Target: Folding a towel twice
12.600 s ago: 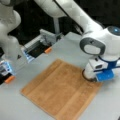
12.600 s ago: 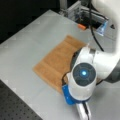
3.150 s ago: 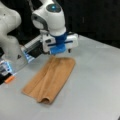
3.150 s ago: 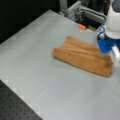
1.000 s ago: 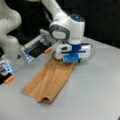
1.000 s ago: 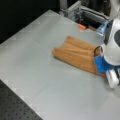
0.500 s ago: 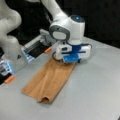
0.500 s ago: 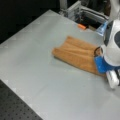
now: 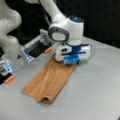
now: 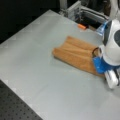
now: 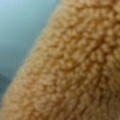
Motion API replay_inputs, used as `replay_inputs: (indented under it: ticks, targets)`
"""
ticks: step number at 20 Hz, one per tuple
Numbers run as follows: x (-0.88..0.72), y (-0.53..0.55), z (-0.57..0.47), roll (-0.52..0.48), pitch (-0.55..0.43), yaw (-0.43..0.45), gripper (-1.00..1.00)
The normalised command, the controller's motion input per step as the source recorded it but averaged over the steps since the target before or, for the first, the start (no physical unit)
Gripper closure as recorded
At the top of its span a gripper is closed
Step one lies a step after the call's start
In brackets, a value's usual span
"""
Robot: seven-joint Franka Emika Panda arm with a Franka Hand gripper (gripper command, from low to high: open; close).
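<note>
Pressing low over one short end of the towel, our gripper is sitting right at the cloth; whether it is clenched or released we cannot tell. We are reaching down with the white arm bent sharply at the wrist. In both front views the tan towel is lying on the grey table as a long strip, already folded once. In the wrist view its nubby pile is filling nearly everything.
</note>
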Motion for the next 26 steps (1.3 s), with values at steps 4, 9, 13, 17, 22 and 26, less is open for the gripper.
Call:
replay_inputs:
  ticks: [4, 9, 13, 17, 22, 26]
  targets:
    - [0.12, 0.13, -0.33, -0.180, 0.048, -0.061, 1.00]
    - [0.15, 0.23, -0.32, -0.151, 0.051, -0.021, 1.00]
    - [0.13, 0.33, -0.24, -0.132, 0.104, 0.010, 1.00]
    - [0.03, 0.24, -0.04, -0.118, 0.260, 0.210, 1.00]
    - [-0.03, -0.09, 0.33, -0.133, 0.326, 0.416, 1.00]
    - [0.08, -0.43, 0.47, -0.031, 0.281, 0.451, 1.00]
